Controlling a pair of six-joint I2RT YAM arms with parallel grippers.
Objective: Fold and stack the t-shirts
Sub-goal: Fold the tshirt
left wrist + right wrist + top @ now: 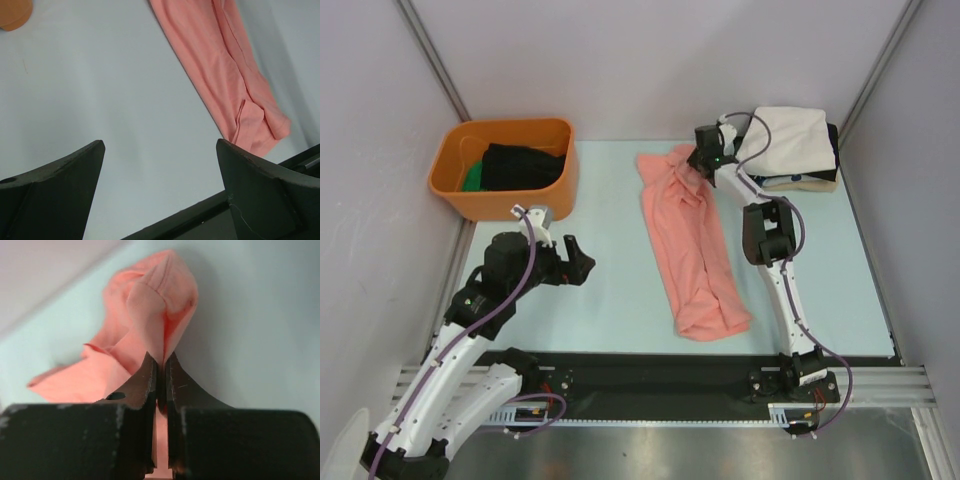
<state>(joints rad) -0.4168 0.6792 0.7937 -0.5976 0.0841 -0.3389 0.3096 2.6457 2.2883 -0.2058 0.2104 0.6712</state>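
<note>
The salmon-pink t-shirt point(692, 240) lies as a long narrow strip down the middle of the table. It also shows in the left wrist view point(225, 65). My right gripper point(701, 160) is shut on the shirt's far right corner; in the right wrist view point(161, 361) the pink cloth point(157, 295) bunches up out of the closed jaws. My left gripper point(578, 262) is open and empty over bare table left of the shirt point(160, 145). A folded stack with a cream-white shirt point(788, 140) on top, over black and tan ones, sits at the far right.
An orange plastic tub point(545, 190) with dark and green cloth inside stands at the far left; its corner shows in the left wrist view point(14, 14). A black rail point(650, 375) runs along the table's near edge. Grey walls enclose the sides.
</note>
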